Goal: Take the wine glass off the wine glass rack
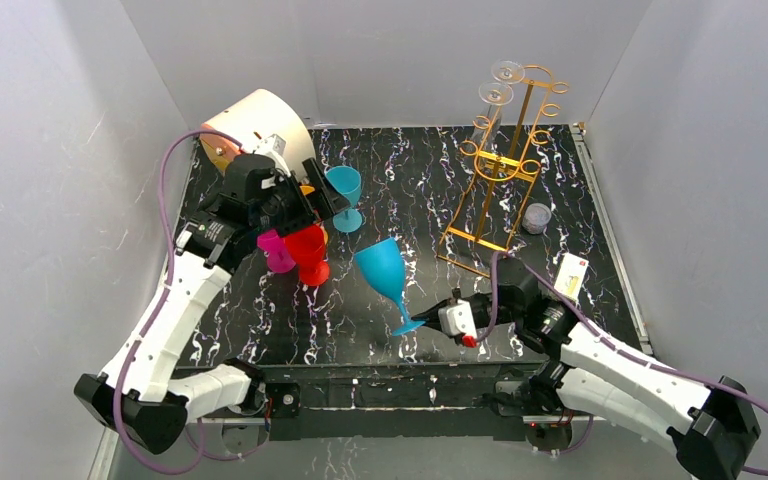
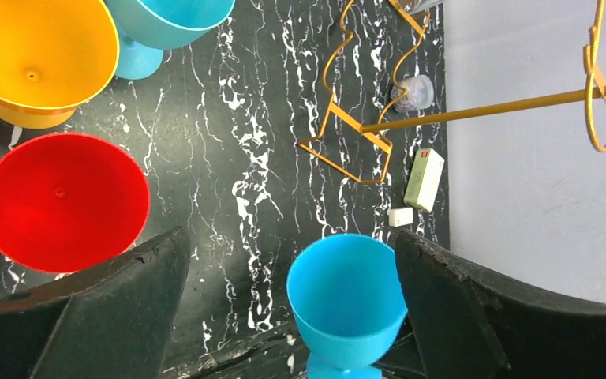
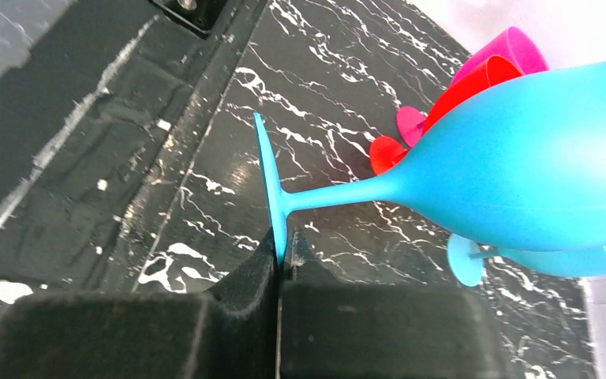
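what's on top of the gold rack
Two clear wine glasses hang upside down from the rack's top hooks, feet uppermost. Their see-through bowls are hard to make out.

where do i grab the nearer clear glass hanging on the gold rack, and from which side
Likely the stem, just under the foot. The clear glass hangs foot-up in a top hook of the wine glass rack, bowl down, on the rack's left. Come level from that open left side, jaws astride the thin stem; the rack's wires block the right.
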`<control>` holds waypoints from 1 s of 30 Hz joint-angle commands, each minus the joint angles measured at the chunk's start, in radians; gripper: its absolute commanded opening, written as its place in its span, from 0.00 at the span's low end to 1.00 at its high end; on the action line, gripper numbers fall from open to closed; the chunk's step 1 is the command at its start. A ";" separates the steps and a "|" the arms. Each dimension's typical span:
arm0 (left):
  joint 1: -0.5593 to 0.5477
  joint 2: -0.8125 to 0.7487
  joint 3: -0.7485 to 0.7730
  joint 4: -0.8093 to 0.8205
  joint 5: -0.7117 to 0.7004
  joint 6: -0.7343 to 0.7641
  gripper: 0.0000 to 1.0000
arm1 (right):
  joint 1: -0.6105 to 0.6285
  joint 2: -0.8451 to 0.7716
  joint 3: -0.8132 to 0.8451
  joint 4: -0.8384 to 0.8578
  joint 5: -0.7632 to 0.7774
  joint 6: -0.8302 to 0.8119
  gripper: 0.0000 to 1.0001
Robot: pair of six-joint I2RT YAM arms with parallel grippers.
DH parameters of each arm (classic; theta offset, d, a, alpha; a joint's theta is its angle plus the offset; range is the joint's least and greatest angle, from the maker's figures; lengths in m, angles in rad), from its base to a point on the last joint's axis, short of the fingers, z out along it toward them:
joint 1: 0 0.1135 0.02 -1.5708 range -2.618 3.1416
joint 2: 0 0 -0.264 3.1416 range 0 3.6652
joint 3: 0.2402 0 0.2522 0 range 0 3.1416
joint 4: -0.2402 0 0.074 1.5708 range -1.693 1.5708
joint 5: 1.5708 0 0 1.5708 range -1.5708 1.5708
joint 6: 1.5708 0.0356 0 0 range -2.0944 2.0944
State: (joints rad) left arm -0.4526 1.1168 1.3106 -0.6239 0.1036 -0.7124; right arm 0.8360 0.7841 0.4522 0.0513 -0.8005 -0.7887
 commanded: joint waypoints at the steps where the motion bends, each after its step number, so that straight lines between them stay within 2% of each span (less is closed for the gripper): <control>1: 0.031 0.007 -0.013 0.030 0.146 -0.027 0.98 | 0.028 -0.041 -0.025 0.037 0.095 -0.228 0.01; 7: 0.031 0.028 -0.056 0.076 0.300 -0.017 0.98 | 0.043 -0.070 -0.052 0.077 0.177 -0.354 0.01; 15: 0.031 0.063 -0.083 0.082 0.416 0.019 0.88 | 0.045 -0.076 -0.032 0.071 0.225 -0.480 0.01; 19: 0.031 0.081 -0.080 0.081 0.486 0.051 0.78 | 0.046 -0.070 -0.011 0.038 0.234 -0.530 0.01; 24: 0.031 0.098 -0.074 0.060 0.545 0.100 0.60 | 0.048 -0.065 0.013 0.006 0.238 -0.595 0.01; 30: 0.031 0.116 -0.062 0.030 0.601 0.148 0.47 | 0.049 -0.057 -0.002 0.033 0.275 -0.705 0.01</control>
State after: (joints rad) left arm -0.4244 1.2243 1.2327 -0.5549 0.6144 -0.6193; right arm 0.8791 0.7246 0.4187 0.0505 -0.5434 -1.3407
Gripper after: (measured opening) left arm 0.485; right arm 0.042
